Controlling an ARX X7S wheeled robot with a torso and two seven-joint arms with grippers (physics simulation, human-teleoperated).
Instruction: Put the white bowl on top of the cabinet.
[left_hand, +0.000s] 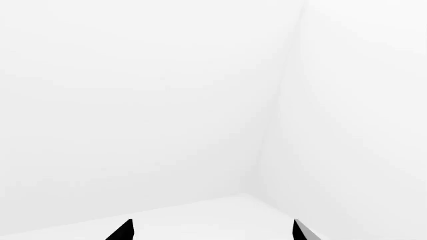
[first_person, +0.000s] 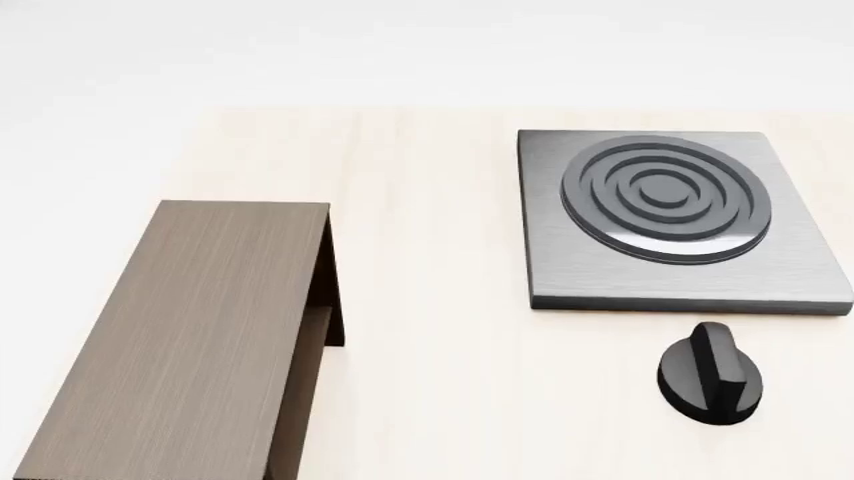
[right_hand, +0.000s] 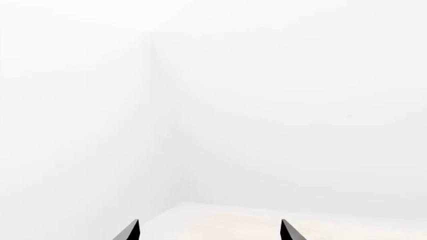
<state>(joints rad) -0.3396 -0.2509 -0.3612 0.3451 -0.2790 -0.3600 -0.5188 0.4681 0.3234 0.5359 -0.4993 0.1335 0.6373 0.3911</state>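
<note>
I read no writing on anything; the cabinet (first_person: 187, 330) sits near left on the pale table (first_person: 427, 300), its flat top reaching my near edge, well apart from the stove plate (first_person: 681, 225) and knob (first_person: 711, 375) at right. The white bowl shows in none of my views. My left gripper (left_hand: 212, 230) and right gripper (right_hand: 209, 230) both stand wide, holding nothing, facing white walls.

The cabinet (first_person: 187, 330) is long, low and dark brown with a wood-grain finish. It stands upright on the pale tabletop (first_person: 427, 300) at the left of the head view, its flat rectangular top bare, an inner shelf showing under the right edge. The white bowl appears in none of the views.
</note>
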